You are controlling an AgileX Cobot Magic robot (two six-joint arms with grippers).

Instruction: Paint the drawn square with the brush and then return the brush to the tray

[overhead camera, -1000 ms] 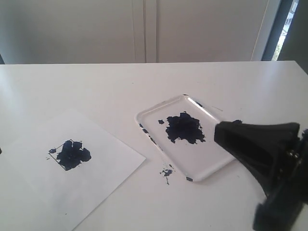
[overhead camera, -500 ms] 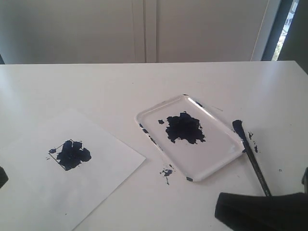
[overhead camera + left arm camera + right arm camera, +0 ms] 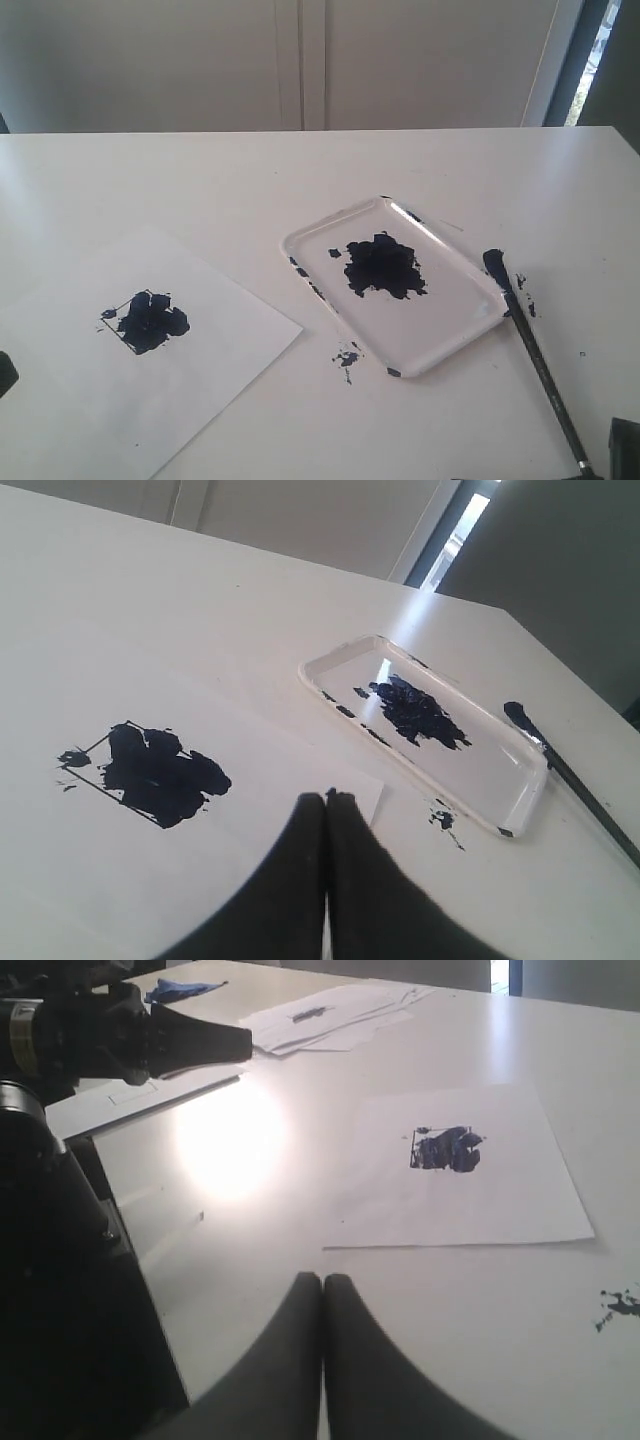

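Observation:
The drawn square (image 3: 145,322) on the paper is smeared with dark blue paint; it also shows in the wrist views (image 3: 150,773) (image 3: 447,1149). The white tray (image 3: 440,320) (image 3: 480,770) sits at mid-table with a blue blotch in it. The brush (image 3: 535,355) (image 3: 575,778) lies on the bare table just right of the tray, outside its rim, bristles pointing away. My left gripper (image 3: 325,797) is shut and empty above the paper's corner. My right gripper (image 3: 322,1278) is shut and empty, with only a dark sliver of that arm (image 3: 625,450) at the exterior view's lower right.
A white paper sheet (image 3: 150,400) lies at the left front. Paint spatters (image 3: 346,357) mark the table below the tray, and more (image 3: 525,295) beside the brush. In the right wrist view, the other arm (image 3: 130,1035) and loose papers (image 3: 320,1010) sit farther off.
The right gripper has drawn back down and right, almost out of the exterior view, uncovering the brush on the table. A sliver of the left arm appeared at the left edge.

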